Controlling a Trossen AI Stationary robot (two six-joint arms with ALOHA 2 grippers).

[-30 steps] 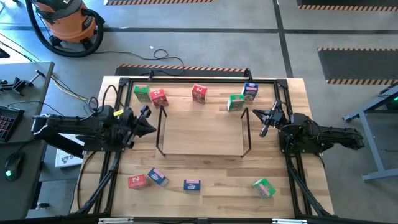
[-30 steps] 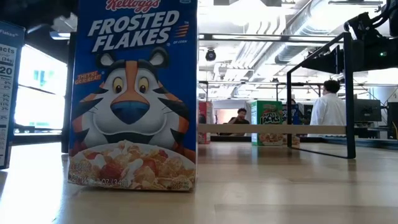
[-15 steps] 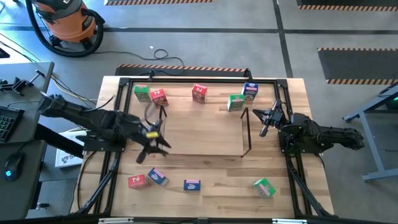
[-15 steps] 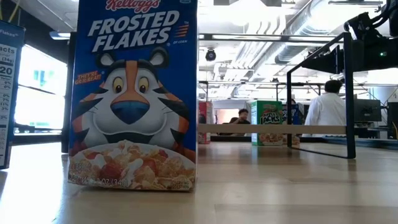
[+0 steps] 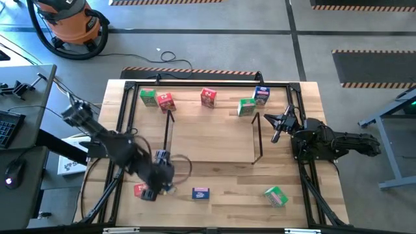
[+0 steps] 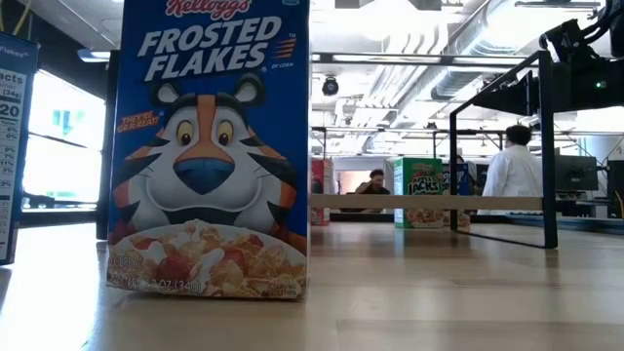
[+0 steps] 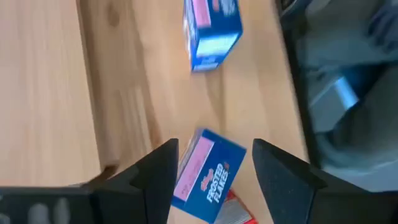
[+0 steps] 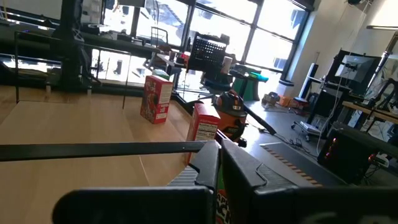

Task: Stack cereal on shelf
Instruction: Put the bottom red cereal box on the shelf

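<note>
Several small cereal boxes lie scattered around the black wire shelf (image 5: 211,138) at mid-table. Near the far edge are green (image 5: 148,97), red (image 5: 208,96) and blue (image 5: 261,95) ones. Near the front edge are a red box (image 5: 139,190), a blue one (image 5: 201,193) and a green one (image 5: 275,195). My left gripper (image 5: 156,188) hangs open, pointing down, over a blue box (image 7: 208,174) that shows between its fingers beside the red one. My right gripper (image 5: 276,123) waits shut by the shelf's right end.
A black rail frame (image 5: 123,130) borders the tabletop. A second blue box (image 7: 211,31) lies just right of the one under my left gripper. In the low view the front blue box (image 6: 210,146) fills the left side, and people stand in the room behind.
My left gripper has swung from the shelf's left end toward the table's near edge, tipped from level to pointing steeply down, and opened. It now hangs over the red and blue boxes at the front left. No box has moved.
</note>
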